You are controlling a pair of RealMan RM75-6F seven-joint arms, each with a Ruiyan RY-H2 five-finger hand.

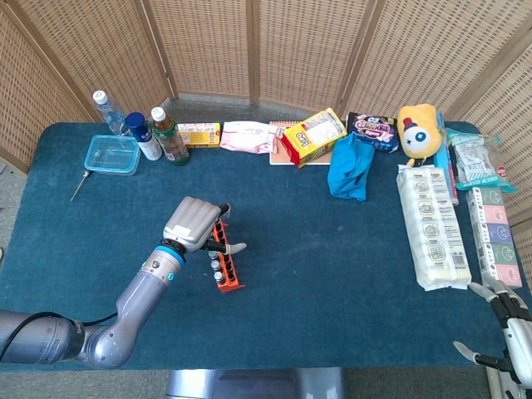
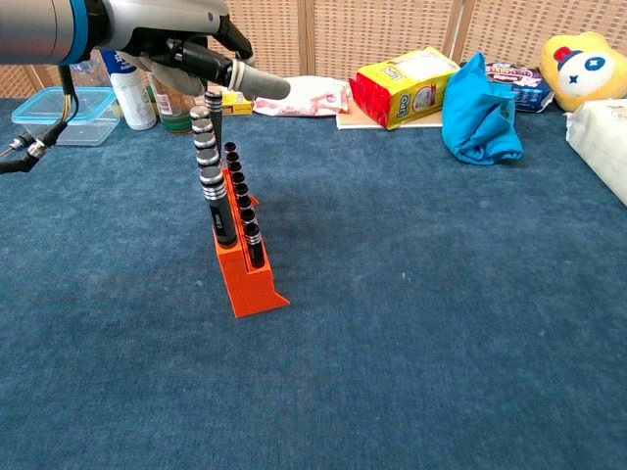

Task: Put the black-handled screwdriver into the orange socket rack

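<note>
The orange socket rack [image 2: 245, 279] stands on the blue table with a row of sockets in it. The black-handled screwdriver [image 2: 212, 186] stands upright in the rack's left row, ringed handle up. My left hand [image 2: 181, 49] hovers just above and behind the handle top, fingers apart and one finger stretched to the right, holding nothing that I can see. In the head view the left hand [image 1: 195, 223] covers the far end of the rack [image 1: 228, 270]. My right hand [image 1: 509, 328] hovers at the table's front right corner, fingers apart and empty.
Bottles [image 1: 170, 137] and a clear box [image 1: 112, 154] stand at the back left. Snack packs [image 1: 314, 137], a blue cloth [image 1: 349, 166] and a yellow plush [image 1: 418, 129] line the back. Long packets [image 1: 432, 224] lie on the right side.
</note>
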